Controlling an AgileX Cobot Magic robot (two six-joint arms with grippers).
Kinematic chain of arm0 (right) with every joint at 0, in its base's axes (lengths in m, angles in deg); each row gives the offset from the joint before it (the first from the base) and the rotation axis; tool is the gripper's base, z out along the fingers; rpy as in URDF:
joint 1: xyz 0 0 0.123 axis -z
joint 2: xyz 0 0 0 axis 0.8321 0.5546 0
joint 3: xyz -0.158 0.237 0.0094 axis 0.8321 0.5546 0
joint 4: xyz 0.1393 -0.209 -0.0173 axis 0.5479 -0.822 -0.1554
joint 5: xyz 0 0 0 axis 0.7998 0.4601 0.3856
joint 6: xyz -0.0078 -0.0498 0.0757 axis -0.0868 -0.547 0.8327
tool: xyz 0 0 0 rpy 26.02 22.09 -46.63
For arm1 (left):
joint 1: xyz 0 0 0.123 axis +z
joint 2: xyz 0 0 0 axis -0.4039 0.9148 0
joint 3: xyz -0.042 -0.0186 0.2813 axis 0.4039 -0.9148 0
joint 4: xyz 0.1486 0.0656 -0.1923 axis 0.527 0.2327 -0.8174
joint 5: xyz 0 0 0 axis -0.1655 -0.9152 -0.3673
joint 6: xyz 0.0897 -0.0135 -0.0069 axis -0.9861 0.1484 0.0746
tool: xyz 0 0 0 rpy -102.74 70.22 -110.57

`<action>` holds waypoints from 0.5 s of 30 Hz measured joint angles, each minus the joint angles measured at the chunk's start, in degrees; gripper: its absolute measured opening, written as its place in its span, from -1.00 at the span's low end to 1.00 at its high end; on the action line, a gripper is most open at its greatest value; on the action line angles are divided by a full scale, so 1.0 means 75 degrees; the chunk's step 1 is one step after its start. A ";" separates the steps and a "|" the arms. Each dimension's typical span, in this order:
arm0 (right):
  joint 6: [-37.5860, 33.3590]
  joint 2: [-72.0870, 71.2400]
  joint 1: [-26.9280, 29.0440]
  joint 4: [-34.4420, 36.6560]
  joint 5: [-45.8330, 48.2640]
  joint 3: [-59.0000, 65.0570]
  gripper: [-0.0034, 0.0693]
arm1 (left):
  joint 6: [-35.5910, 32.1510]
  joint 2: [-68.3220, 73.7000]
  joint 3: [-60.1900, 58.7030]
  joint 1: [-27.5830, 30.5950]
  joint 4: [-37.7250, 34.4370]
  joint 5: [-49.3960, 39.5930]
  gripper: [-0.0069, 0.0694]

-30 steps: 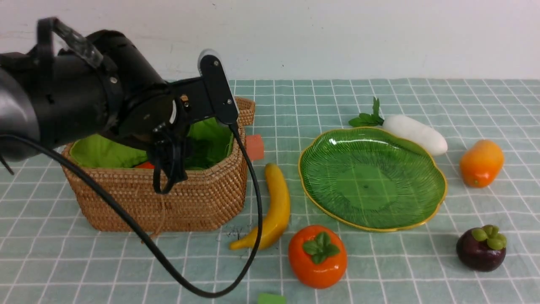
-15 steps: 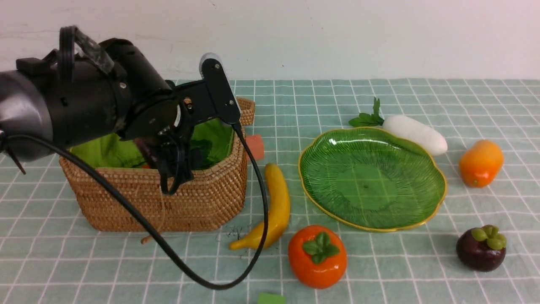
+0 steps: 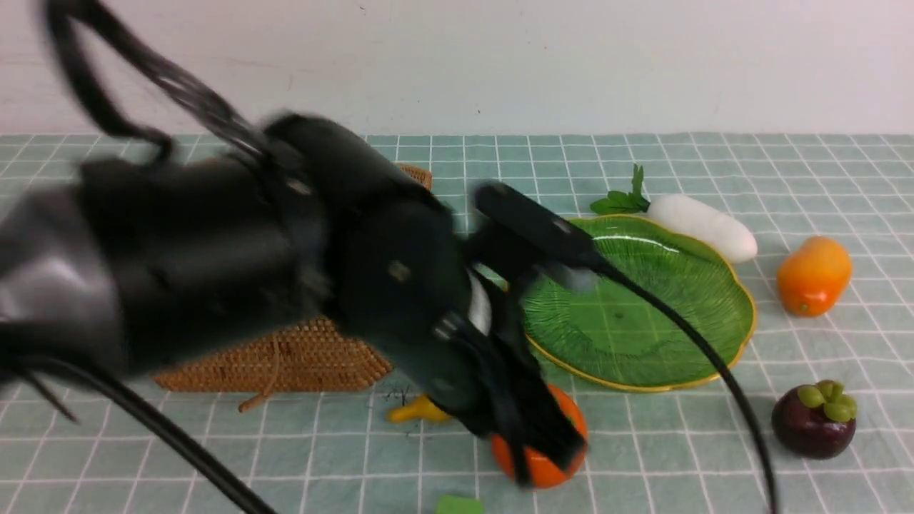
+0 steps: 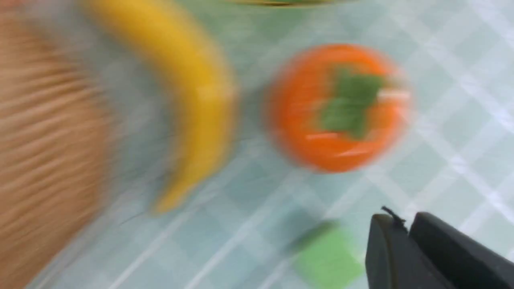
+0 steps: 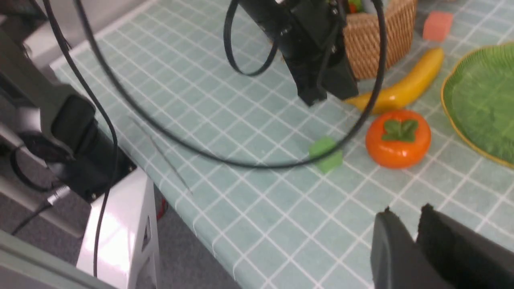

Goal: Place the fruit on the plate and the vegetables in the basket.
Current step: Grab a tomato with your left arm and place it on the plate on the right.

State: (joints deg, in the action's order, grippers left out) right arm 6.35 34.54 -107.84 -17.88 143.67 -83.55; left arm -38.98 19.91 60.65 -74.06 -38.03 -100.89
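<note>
there, closed left fingers (image 4: 387, 253) hang near the persimmon (image 4: 299, 120) and banana (image 4: 192, 80).

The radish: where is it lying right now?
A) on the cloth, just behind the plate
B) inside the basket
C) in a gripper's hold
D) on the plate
A: the radish lies on the cloth at the far rim of the plate, well away from the basket, with no gripper near it.

The table's checked cloth (image 3: 785, 171) holds a basket (image 3: 307, 357) at left, banana (image 3: 418, 410), persimmon (image 3: 543, 467), green plate (image 3: 643, 321), white radish (image 3: 703, 227), mango (image 3: 814, 275), mangosteen (image 3: 810, 425) lower right, green block (image 3: 459, 505).
</note>
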 joint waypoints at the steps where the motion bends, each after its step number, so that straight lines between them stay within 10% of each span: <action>1: 0.0046 0.0000 0.0000 0.0000 0.0151 0.0000 -0.61 | -0.0261 0.0275 0.0000 -0.0268 0.0031 0.0259 -0.59; 10: 0.0145 0.0000 0.0000 -0.0049 0.0423 0.0000 -0.61 | -0.0126 0.1867 0.0000 -0.0741 0.2203 0.1837 0.50; 15: 0.0154 0.0000 0.0000 -0.0057 0.0423 0.0000 -0.61 | 0.0736 0.2469 0.0058 -0.0741 0.3607 0.2203 0.66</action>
State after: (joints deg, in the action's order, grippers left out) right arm 7.50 34.54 -107.84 -18.31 146.85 -83.55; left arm -33.46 38.43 61.08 -79.62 -10.98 -84.37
